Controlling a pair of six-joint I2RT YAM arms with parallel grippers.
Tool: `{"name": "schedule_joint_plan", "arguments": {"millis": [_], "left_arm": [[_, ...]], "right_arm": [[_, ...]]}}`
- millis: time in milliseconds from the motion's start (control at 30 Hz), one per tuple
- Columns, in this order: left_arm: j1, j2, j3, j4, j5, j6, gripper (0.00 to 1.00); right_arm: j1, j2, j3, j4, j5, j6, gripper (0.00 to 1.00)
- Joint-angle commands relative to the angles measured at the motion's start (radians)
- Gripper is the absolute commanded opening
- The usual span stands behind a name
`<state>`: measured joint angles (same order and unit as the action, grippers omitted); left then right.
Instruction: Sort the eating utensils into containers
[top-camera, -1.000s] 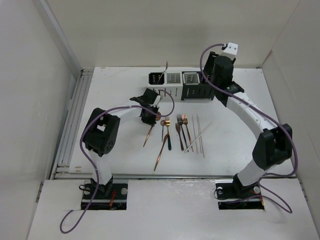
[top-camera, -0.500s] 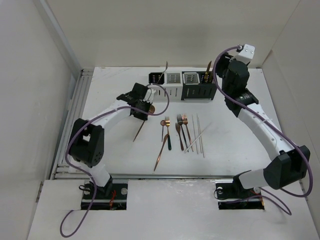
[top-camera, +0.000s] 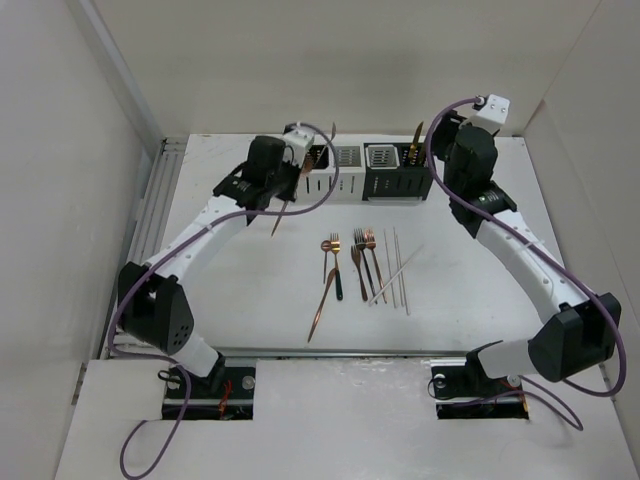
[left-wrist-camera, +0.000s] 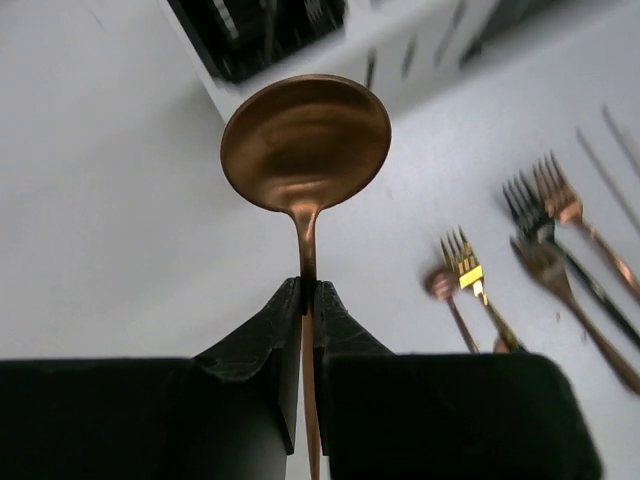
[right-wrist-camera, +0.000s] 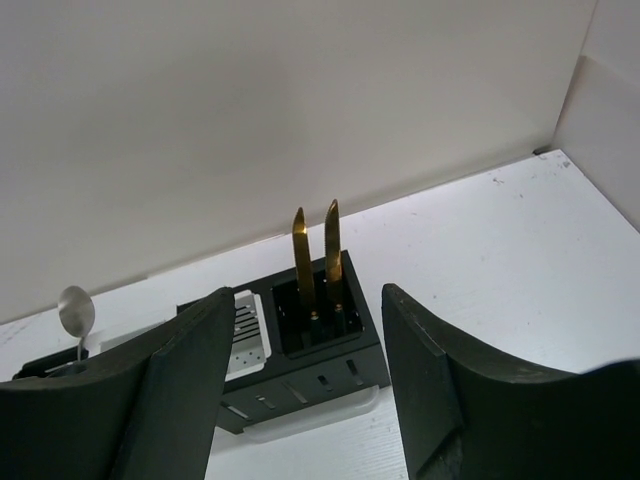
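Observation:
My left gripper (top-camera: 288, 190) is shut on the stem of a copper spoon (left-wrist-camera: 305, 140) and holds it off the table, just in front of the leftmost white container (top-camera: 310, 158). In the left wrist view the fingers (left-wrist-camera: 262, 340) pinch the stem below the bowl. My right gripper (top-camera: 447, 150) hovers open behind the right end of the container row, with nothing between its fingers (right-wrist-camera: 190, 370). Below it, two gold knives (right-wrist-camera: 315, 262) stand in the black container (right-wrist-camera: 320, 345). Several forks and spoons (top-camera: 358, 255) and white chopsticks (top-camera: 397, 265) lie mid-table.
Four containers stand in a row at the back of the table (top-camera: 470, 270). A silver spoon (right-wrist-camera: 75, 310) stands in the leftmost one. A long copper piece (top-camera: 320, 305) lies nearest the front. White walls enclose the table on three sides.
The left arm has lifted the copper spoon from beside the pile and carried it back-left toward the leftmost container. The right arm has drawn up and back from the black container, where the gold knives now show.

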<state>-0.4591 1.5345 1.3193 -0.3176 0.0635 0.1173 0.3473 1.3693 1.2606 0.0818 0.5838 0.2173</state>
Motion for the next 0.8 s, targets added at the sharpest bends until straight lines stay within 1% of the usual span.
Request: {"name": "schedule_joint_plan", "arguments": {"millis": [0,33,67,100,133,233,267,333,433,533,700,767], "left_arm": [[-0.003,0.021,0.151,0.303,-0.091,0.065,0.00],[-0.003,0.038,0.171,0.355,-0.108,0.076,0.00],[-0.003,0.080,0.191,0.446,-0.122,0.085,0.00],[-0.003,0.104,0.216,0.481,-0.145,0.096,0.00],[-0.003,0.128,0.274,0.509,-0.154,0.096,0.00],[-0.003,0.220,0.366,0.590,-0.165,0.096,0.00],[-0.003,0.242,0.377,0.623,-0.165,0.107,0.00],[-0.003,0.297,0.386,0.737,-0.204,0.107,0.00],[-0.003,0.372,0.406,0.877,-0.235,0.087,0.00],[-0.003,0.435,0.448,0.896,-0.235,0.045,0.00],[0.006,0.483,0.417,0.977,-0.226,0.027,0.00],[0.007,0.503,0.406,0.977,-0.238,-0.007,0.00]], "right_arm": [[-0.013,-0.032,0.000,0.039,0.013,0.017,0.65],[-0.013,-0.032,0.000,0.039,0.013,0.017,0.65],[-0.013,-0.032,0.000,0.039,0.013,0.017,0.65],[-0.013,-0.032,0.000,0.039,0.013,0.017,0.65],[-0.013,-0.023,0.000,0.039,0.013,0.017,0.65],[-0.022,-0.022,0.000,0.039,0.004,0.017,0.65],[-0.022,-0.022,0.000,0.039,0.004,0.017,0.65],[-0.022,-0.022,0.000,0.039,0.004,0.004,0.65],[-0.022,-0.022,0.000,0.039,0.014,-0.053,0.65],[-0.031,-0.022,0.000,0.039,0.014,-0.087,0.65],[-0.031,-0.045,-0.010,0.039,0.047,-0.124,0.65],[-0.031,-0.056,-0.023,0.039,0.047,-0.144,0.65]]}}
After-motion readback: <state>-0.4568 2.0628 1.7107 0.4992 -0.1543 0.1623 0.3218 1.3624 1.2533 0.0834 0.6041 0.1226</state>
